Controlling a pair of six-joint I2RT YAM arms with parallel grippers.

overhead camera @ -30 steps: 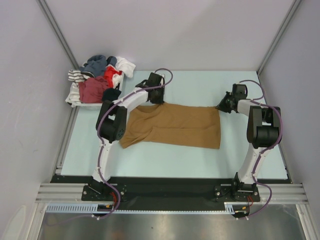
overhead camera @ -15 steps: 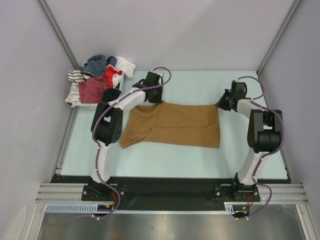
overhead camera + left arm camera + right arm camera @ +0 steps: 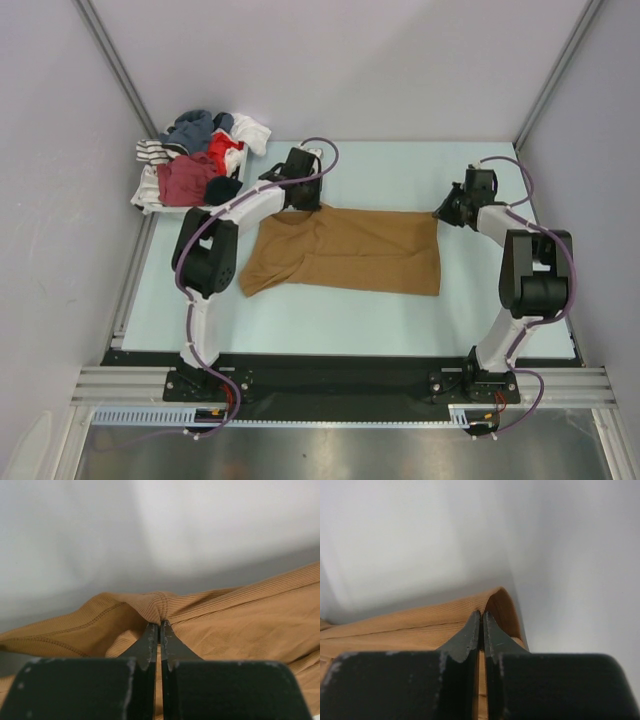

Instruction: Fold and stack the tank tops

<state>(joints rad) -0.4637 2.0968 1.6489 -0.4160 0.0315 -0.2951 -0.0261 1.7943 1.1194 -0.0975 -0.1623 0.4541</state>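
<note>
A tan-brown tank top [image 3: 345,250] lies spread across the middle of the pale table, folded lengthwise. My left gripper [image 3: 303,205] is shut on its far left edge; the wrist view shows ribbed cloth [image 3: 225,625] pinched into a bunch at the left gripper's [image 3: 160,624] tips. My right gripper [image 3: 441,213] is shut on the far right corner, where the tan-brown cloth [image 3: 420,622] arches up over the right gripper's [image 3: 481,615] tips. A dark maroon red tank top [image 3: 185,178] lies in the clothes heap at the far left.
A white tray [image 3: 150,202] at the table's far left corner holds mixed clothes: striped, blue-grey, red, white and black pieces. Grey walls close in the left, far and right sides. A black strip with both arm bases runs along the near edge.
Both grippers have lifted the tank top's far edge slightly. Both grips have stayed shut.
</note>
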